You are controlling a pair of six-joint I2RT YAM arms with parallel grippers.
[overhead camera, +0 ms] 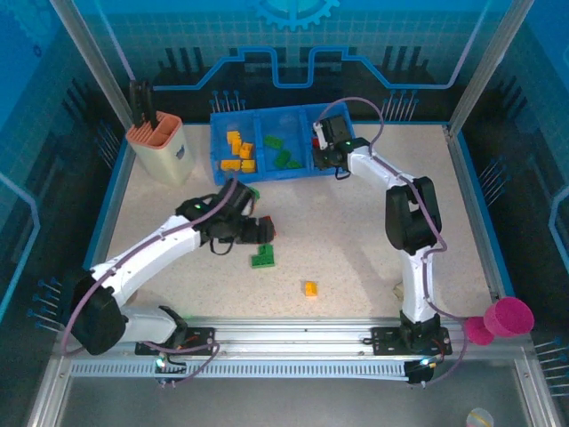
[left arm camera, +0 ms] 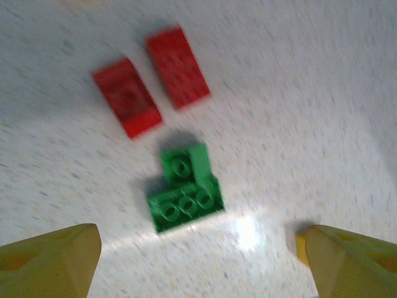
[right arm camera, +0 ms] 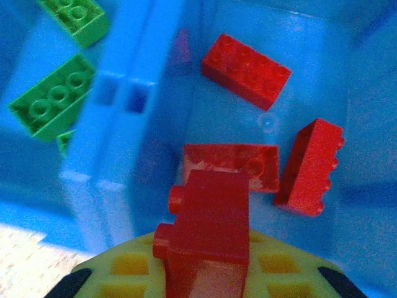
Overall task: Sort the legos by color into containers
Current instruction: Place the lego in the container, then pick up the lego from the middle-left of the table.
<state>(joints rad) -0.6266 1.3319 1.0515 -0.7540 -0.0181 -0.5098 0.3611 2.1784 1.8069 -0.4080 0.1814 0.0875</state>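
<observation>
Closest thing to the lens is a red brick (right arm camera: pixel 208 230) on the right wrist view. It's clamped between the yellow fingers (right arm camera: pixel 273 248) of the right gripper (right arm camera: pixel 205 267), with its studs pointing left. It hangs over the right-hand compartment of the blue tray (right arm camera: pixel 124 124), and three more red bricks (right arm camera: pixel 246 69) lie on the floor of that compartment below it. The next compartment over has green bricks (right arm camera: pixel 53 102) in it.

From the top camera, the tray sits at the far side of the table (overhead camera: pixel 373 240), with yellow bricks (overhead camera: pixel 238 151) in its left compartment, the green ones in the middle, and the right arm reaching over its right end.

Left gripper (left arm camera: pixel 198 261) has its jaws wide apart with nothing in them. It hovers over the table, left of middle. An L-shaped green brick (left arm camera: pixel 185 189) lies flat just ahead of the fingertips, hollow underside up, and it looks clear of them (that view's a bit blurry). Two loose red bricks (left arm camera: pixel 127 96) lie side by side just beyond it, close but not touching. One orange brick (overhead camera: pixel 309 287) sits alone nearer the arm bases. The beige holder (overhead camera: pixel 160 147) stands left of the tray, and the pink cup (overhead camera: pixel 508 318) is off the table's near right corner.
</observation>
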